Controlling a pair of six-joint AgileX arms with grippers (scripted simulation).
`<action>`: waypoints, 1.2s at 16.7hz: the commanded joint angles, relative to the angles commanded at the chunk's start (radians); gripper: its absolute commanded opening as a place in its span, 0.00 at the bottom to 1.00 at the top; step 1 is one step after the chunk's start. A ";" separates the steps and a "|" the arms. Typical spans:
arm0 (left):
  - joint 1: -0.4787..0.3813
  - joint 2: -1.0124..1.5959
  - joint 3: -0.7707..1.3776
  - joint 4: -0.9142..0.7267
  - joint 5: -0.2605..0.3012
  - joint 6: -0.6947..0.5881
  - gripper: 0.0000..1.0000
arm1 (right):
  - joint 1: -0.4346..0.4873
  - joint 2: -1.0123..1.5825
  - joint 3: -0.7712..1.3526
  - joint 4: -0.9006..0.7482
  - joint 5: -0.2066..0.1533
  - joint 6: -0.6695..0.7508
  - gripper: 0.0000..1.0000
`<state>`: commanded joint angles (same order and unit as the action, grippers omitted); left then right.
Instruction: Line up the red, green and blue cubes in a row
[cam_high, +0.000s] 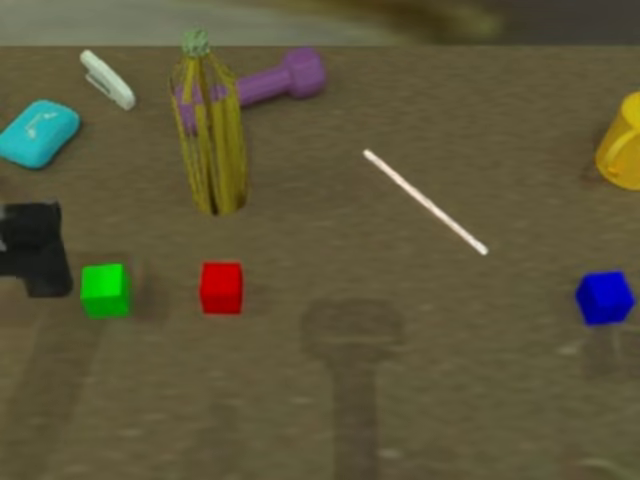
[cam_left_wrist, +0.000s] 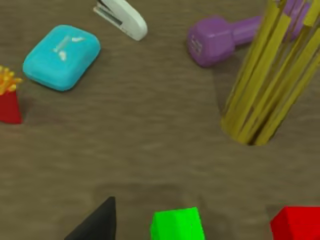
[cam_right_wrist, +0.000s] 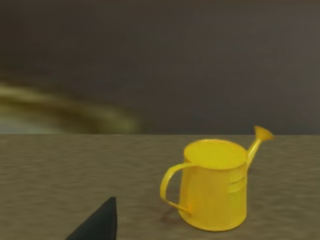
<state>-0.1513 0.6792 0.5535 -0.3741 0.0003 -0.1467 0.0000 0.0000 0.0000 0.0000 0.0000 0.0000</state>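
Note:
The green cube (cam_high: 105, 290) sits near the table's left edge, with the red cube (cam_high: 221, 287) a short gap to its right at about the same depth. Far off by the right edge lies the blue cube (cam_high: 604, 297). My left gripper (cam_high: 35, 248) is just left of the green cube, open and holding nothing. Its wrist view shows one dark fingertip (cam_left_wrist: 100, 225) beside the green cube (cam_left_wrist: 177, 229), with the red cube (cam_left_wrist: 297, 225) farther along. My right arm is outside the top view. Only one dark fingertip (cam_right_wrist: 102, 222) of it shows, set wide and empty.
A tall yellow bottle (cam_high: 210, 140) stands behind the red cube, with a purple dumbbell (cam_high: 275, 80) beyond it. At the back left are a white stapler (cam_high: 107, 78) and a teal case (cam_high: 38, 132). A white stick (cam_high: 425, 200) lies mid-table. A yellow watering can (cam_high: 622, 140) stands at the right edge.

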 joint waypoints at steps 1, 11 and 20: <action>-0.022 0.113 0.077 -0.056 0.000 -0.021 1.00 | 0.000 0.000 0.000 0.000 0.000 0.000 1.00; -0.222 1.088 0.786 -0.566 0.002 -0.214 1.00 | 0.000 0.000 0.000 0.000 0.000 0.000 1.00; -0.290 1.398 1.048 -0.721 0.002 -0.280 1.00 | 0.000 0.000 0.000 0.000 0.000 0.000 1.00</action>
<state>-0.4411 2.0770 1.6015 -1.0952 0.0020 -0.4263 0.0000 0.0000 0.0000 0.0000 0.0000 0.0000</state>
